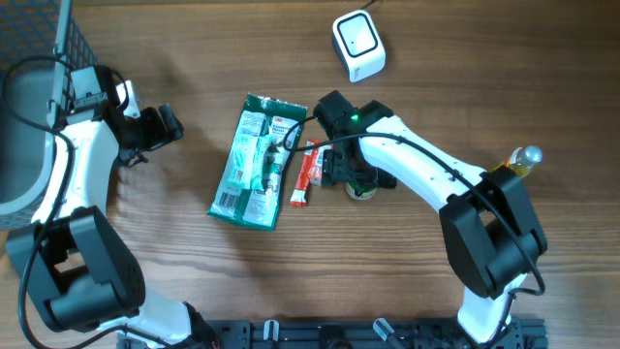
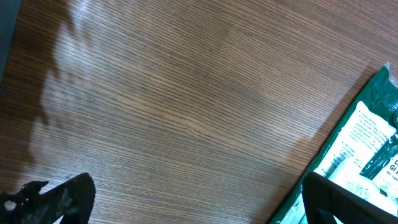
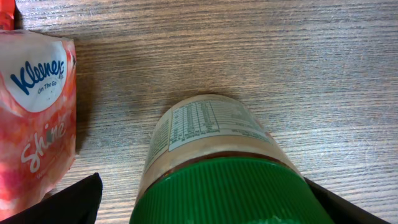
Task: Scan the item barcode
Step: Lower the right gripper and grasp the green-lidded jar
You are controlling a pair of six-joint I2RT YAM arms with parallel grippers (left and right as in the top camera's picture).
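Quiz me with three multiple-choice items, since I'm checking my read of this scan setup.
1. The Kleenex pack lies: A) between the green package and the jar B) atop the jar C) under the package
2. The jar's lid is: A) red B) green C) white
3. The left gripper is: A) open, empty B) shut on the package C) shut on the jar
Key: A, the overhead view shows it between them; B, the right wrist view shows green; A, its fingers stand apart over the table.

Jar [image 3: 214,149] lid cut by bottom edge; green packet [image 2: 367,137] cropped at right.
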